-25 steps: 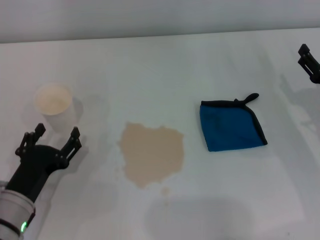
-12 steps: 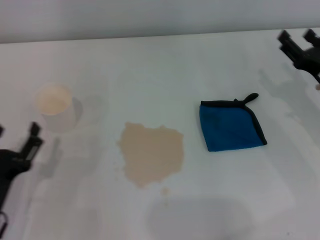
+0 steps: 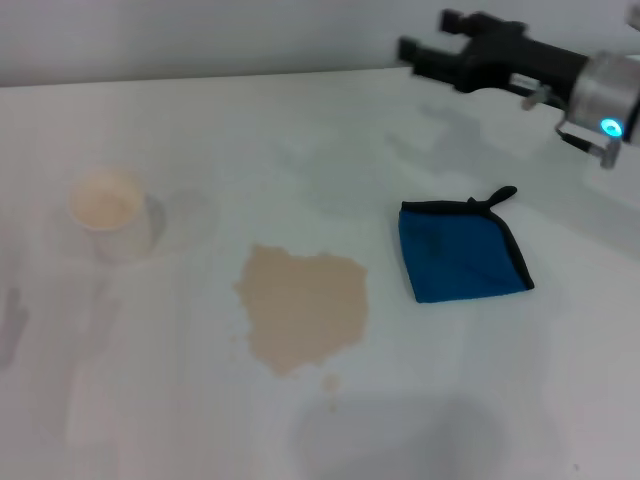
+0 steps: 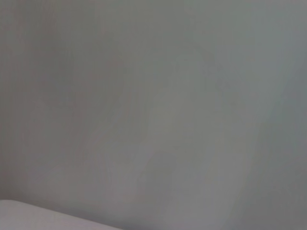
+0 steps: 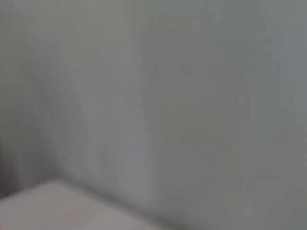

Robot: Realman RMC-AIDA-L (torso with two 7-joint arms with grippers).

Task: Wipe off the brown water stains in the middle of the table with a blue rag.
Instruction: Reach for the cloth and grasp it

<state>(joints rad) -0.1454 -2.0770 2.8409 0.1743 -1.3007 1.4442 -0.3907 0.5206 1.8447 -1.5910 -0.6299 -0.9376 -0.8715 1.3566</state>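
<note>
Notice your right hand [image 3: 428,35], fingers spread, above the surface's [image 3: 300,130] far side; blue rag [image 3: 462,252] lies right of the brown stains [image 3: 303,305]. Paper cup [image 3: 108,208], tan inside, stands left.

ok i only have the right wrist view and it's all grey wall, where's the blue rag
Observer: The blue rag lies flat on the table, right of centre in the head view, with nothing touching it.
Operator: and where's my right tool
Observer: The right tool is open and hangs over the far edge of the table, beyond the rag and well clear of it.
Operator: ok and the stain
Observer: The brown water stains sit mid-table to the rag's left, apart from it, with a small droplet on the near side.
</note>
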